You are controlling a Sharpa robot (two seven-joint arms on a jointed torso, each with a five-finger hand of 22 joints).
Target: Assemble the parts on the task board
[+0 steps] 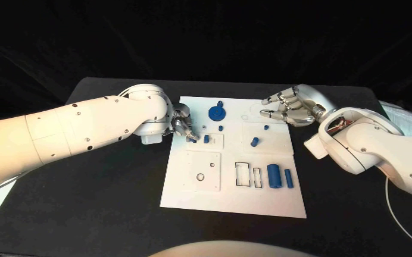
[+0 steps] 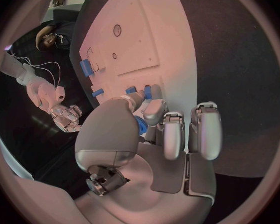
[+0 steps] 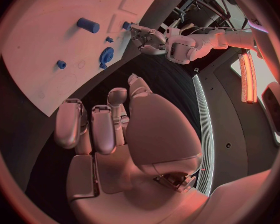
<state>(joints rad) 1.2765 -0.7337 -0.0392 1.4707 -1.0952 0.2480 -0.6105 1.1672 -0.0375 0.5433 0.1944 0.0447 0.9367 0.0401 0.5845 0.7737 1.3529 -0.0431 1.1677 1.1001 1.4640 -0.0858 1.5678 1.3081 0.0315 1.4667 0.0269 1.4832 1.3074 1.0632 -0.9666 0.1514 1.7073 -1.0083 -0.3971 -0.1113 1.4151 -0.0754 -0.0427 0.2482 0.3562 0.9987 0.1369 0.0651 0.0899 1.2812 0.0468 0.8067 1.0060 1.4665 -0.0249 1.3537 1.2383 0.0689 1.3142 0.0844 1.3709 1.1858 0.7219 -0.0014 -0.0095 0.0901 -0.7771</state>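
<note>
Your task board lies at table centre, long axis running 12 to 6 o'clock in the head view.

Left hand sits over the board's 9 o'clock edge, upper half. Its fingertips are drawn together beside a small blue peg on a raised oblong plate. In the left wrist view the fingers curl down toward blue pieces close under them, but you cannot tell whether any piece is actually pinched; contact is hidden by the thumb.

Right hand hovers at the board's 2 o'clock corner, fingers spread and lightly curled, holding nothing. The right wrist view confirms it: its fingers stand apart with bare air between them, clear of the board.

Parts as you see them from the head view:
- round blue disc near 12 o'clock, a small stub just above it
- small stud just below the disc
- short tilted piece right of centre, another small one toward 1 o'clock from it
- large cylinder and slimmer bar side by side toward 4 o'clock, next to two empty rectangular slots
- square plate with a ring hole toward 7 o'clock.
</note>
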